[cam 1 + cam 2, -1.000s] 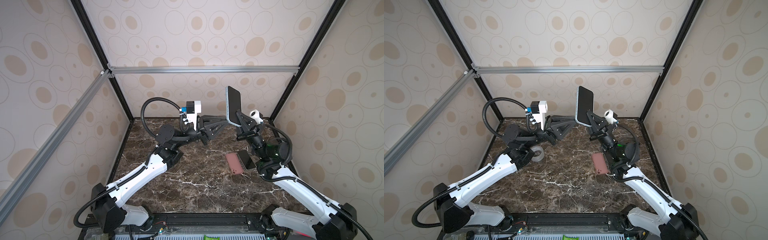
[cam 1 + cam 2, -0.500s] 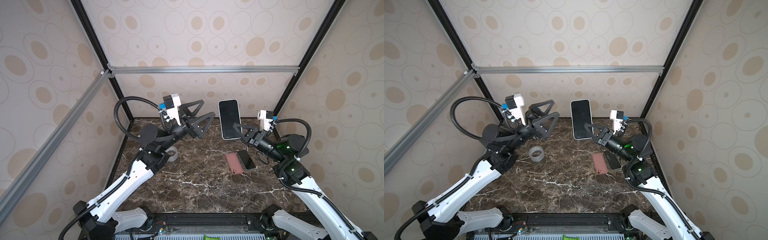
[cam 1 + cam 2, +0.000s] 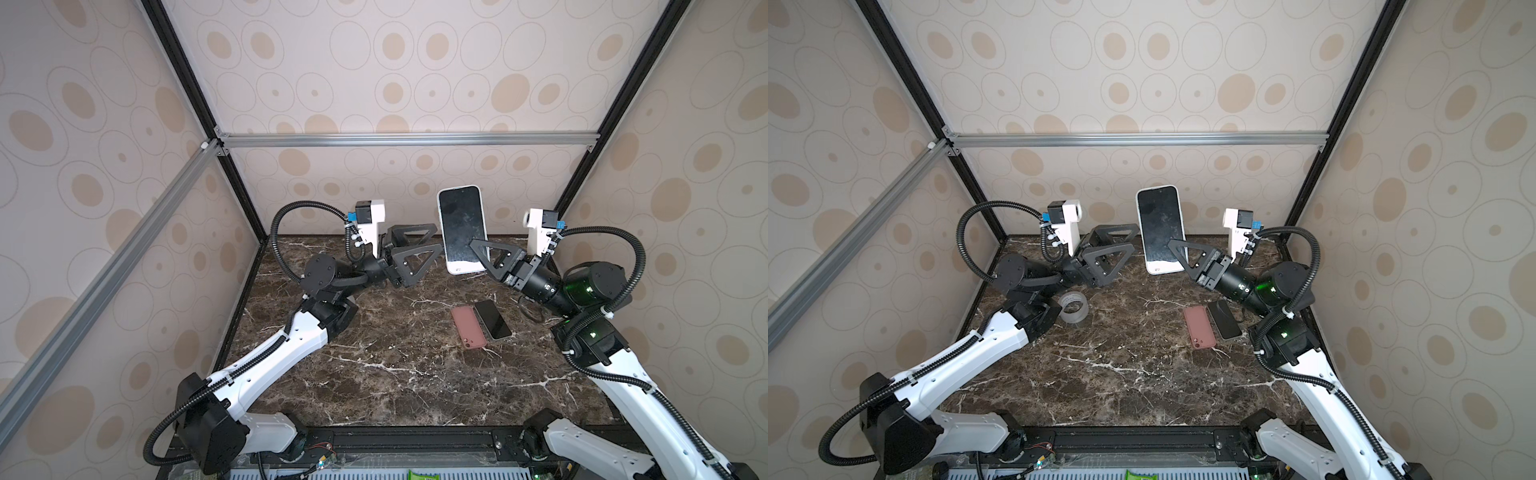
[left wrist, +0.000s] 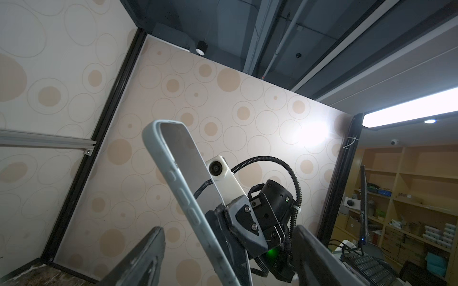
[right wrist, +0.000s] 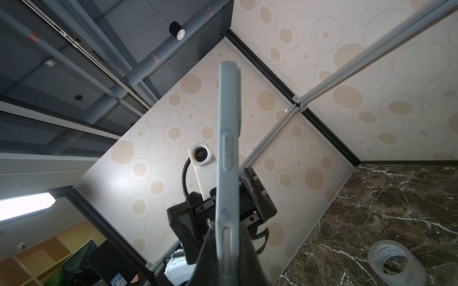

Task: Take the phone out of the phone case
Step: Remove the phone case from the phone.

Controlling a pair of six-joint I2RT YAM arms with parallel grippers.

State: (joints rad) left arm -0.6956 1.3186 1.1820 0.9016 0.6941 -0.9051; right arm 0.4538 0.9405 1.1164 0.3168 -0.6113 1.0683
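A phone point(image 3: 462, 228) point(image 3: 1160, 228) with a dark screen sits in a pale grey-white phone case point(image 4: 173, 173) point(image 5: 226, 161). It stands upright in the air over the back of the table, screen towards the top cameras. My right gripper point(image 3: 473, 243) point(image 3: 1171, 243) point(image 5: 226, 230) is shut on its lower right part. My left gripper point(image 3: 436, 237) point(image 3: 1135, 236) point(image 4: 227, 229) is open, its fingertips just beside the phone's left edge. In the left wrist view the case's side edge runs between the spread fingers point(image 4: 148, 247).
A pink case point(image 3: 468, 327) point(image 3: 1200, 327) and a bare black phone point(image 3: 492, 319) point(image 3: 1224, 319) lie side by side on the marble table point(image 3: 395, 374), under the right arm. A clear tape roll point(image 3: 1073, 307) point(image 5: 394, 262) stands by the left arm. Patterned walls close three sides.
The right gripper lowered the phone and turned it from angled to screen-forward. The left gripper pulled away left, opened wide, then came back beside the phone.
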